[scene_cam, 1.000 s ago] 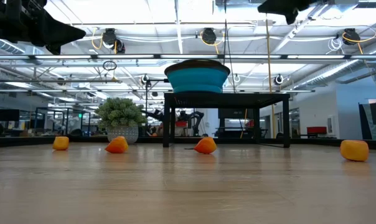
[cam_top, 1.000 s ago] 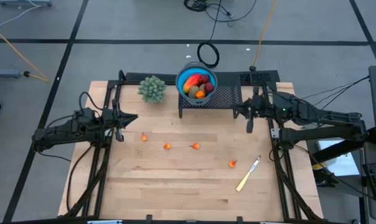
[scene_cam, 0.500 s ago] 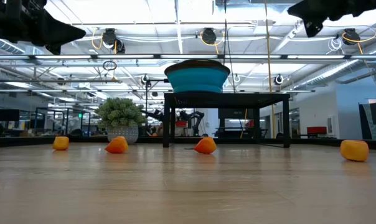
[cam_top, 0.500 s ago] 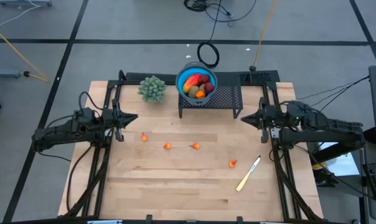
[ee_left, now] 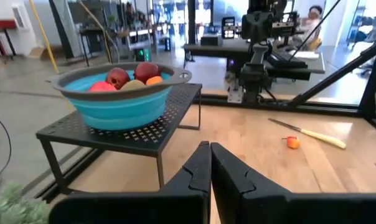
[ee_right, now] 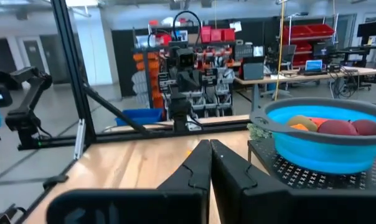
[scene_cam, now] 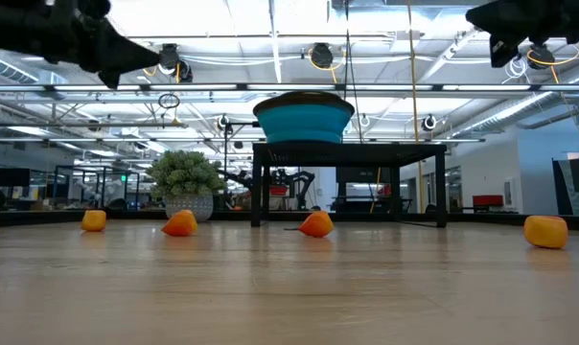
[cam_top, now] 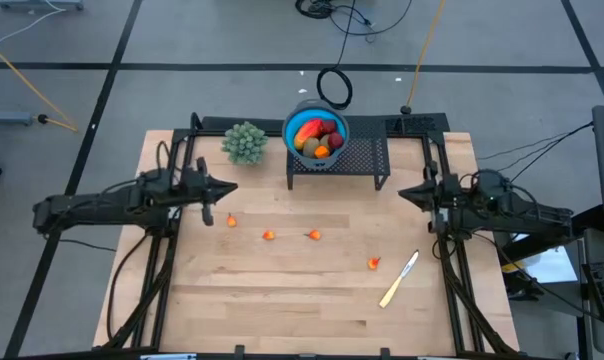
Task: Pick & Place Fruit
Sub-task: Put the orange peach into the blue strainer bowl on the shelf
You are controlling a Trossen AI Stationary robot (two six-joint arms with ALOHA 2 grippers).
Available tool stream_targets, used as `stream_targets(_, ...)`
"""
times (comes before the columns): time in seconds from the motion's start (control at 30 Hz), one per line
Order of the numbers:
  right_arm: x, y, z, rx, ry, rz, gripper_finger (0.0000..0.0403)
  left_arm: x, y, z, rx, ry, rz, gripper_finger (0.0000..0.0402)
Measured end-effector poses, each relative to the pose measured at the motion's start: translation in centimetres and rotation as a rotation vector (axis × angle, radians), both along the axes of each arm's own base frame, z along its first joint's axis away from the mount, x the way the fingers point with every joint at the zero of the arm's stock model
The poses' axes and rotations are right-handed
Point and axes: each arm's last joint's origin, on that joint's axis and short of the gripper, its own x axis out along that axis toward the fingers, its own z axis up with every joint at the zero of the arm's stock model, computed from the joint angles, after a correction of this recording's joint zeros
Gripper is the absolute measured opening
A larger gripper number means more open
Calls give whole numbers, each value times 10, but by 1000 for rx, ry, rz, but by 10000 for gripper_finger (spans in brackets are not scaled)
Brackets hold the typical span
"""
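A blue bowl [cam_top: 317, 135] stands on a black mesh stand [cam_top: 357, 158] at the table's far side. It holds the red-yellow oblong, dark red balls and olive ovals [ee_left: 132, 73]. Several tiny orange bits lie on the wood: [cam_top: 231, 220], [cam_top: 269, 236], [cam_top: 313, 235], [cam_top: 373, 263]. My left gripper [cam_top: 229, 188] hovers level and shut, left of the stand and above the leftmost bit. Its fingers [ee_left: 200, 163] are pressed together. My right gripper [cam_top: 402, 192] hovers shut, right of the stand, with its fingers [ee_right: 202, 157] closed.
A green bushy plant [cam_top: 245, 142] sits left of the stand. A pale knife [cam_top: 399, 279] lies near the right side, beside the rightmost orange bit. Black frame rails run along both table sides. Bare wood stretches across the near half.
My right arm has drawn back from the stand toward the table's right edge, and its gripper now points level. My left gripper has reached a little farther toward the table's right. The bowl and the orange bits have stayed in place.
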Motion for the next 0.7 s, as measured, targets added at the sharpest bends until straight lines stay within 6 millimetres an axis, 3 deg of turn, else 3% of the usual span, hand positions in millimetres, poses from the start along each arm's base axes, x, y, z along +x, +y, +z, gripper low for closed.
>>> stream_targets(0.37, -14, 2, -10, -8, -63, 3, 0, 46, -6, 36, -95, 275, -54, 5)
stream_targets(0.7, -7, 1, -29, 15, -3, 7, 0, 76, -23, 55, -341, 535, 4, 2)
